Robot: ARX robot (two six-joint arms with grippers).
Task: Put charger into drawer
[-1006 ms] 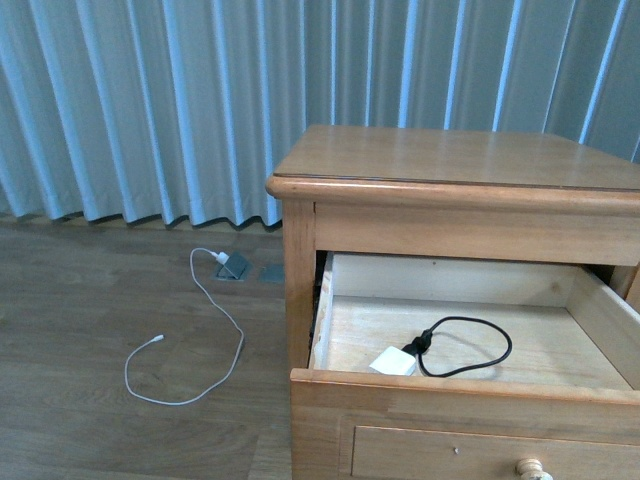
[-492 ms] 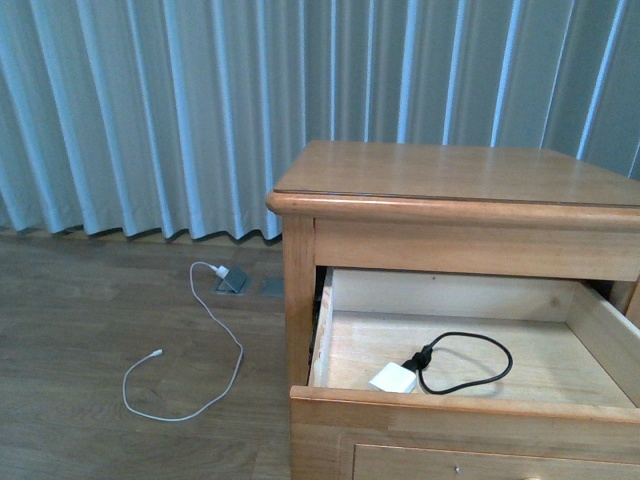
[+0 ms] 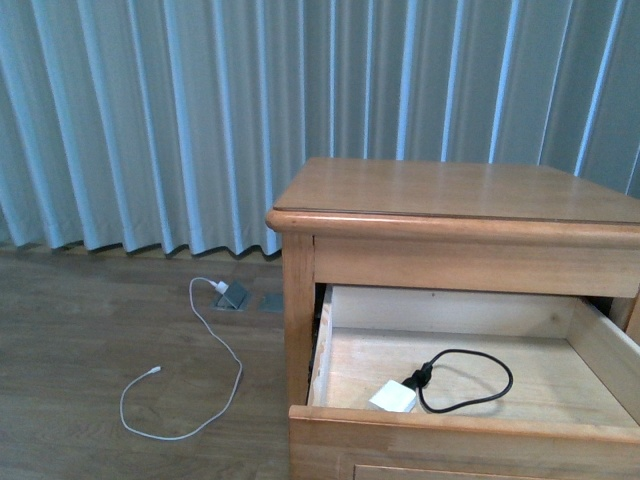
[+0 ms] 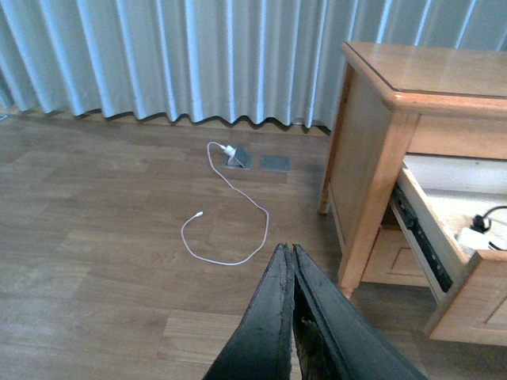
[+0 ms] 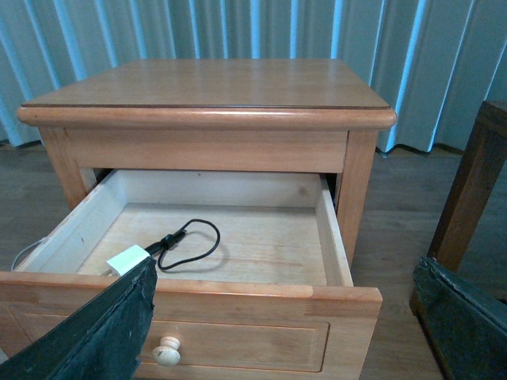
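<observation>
The charger (image 3: 393,397), a small white block with a looped black cable (image 3: 470,381), lies inside the pulled-out wooden drawer (image 3: 330,318) near its front left corner. From the right wrist the charger (image 5: 127,260) and drawer front (image 5: 238,332) with its round knob (image 5: 165,351) show below. My right gripper (image 5: 289,317) hangs open in front of the drawer, wide apart, holding nothing. My left gripper (image 4: 287,252) is shut and empty, low over the floor left of the nightstand (image 4: 412,75). Neither gripper shows in the front view.
A long thin white cable (image 3: 190,390) lies looped on the wooden floor, running to a floor socket (image 3: 232,294). Blue curtains (image 3: 200,120) hang behind. A dark wooden furniture leg (image 5: 467,190) stands to the right of the nightstand.
The front view has shifted: the nightstand now sits lower in the picture than half a second ago. The charger stays in the drawer.
</observation>
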